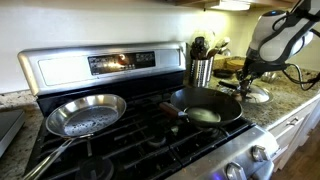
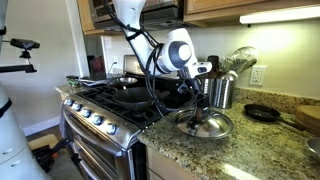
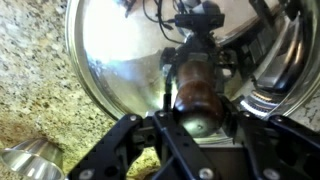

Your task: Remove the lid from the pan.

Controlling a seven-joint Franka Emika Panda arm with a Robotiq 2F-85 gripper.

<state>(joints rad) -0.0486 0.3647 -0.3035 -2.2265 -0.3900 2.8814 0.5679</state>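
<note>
— Starting at the left burner of the stove (image 1: 120, 145), what sat there?
— A silver pan (image 1: 85, 115), its handle pointing toward the front of the stove. On the right burner sat the black pan (image 1: 205, 107), uncovered.
— And the lid (image 2: 205, 127)?
— Off the stove altogether, to its right. It hung just above the granite counter (image 2: 250, 155), in front of the utensil jar (image 2: 220, 90).
— Where was the gripper (image 2: 193, 100)?
— Right of the stove too, directly over the lid. In the wrist view its fingers (image 3: 120, 140) stood on either side of the brown knob (image 3: 195, 88) at the lid's middle.
— Clenched on it?
— I could not tell. The knob was between the fingers, but whether they pressed it or stood loose did not show.
</note>
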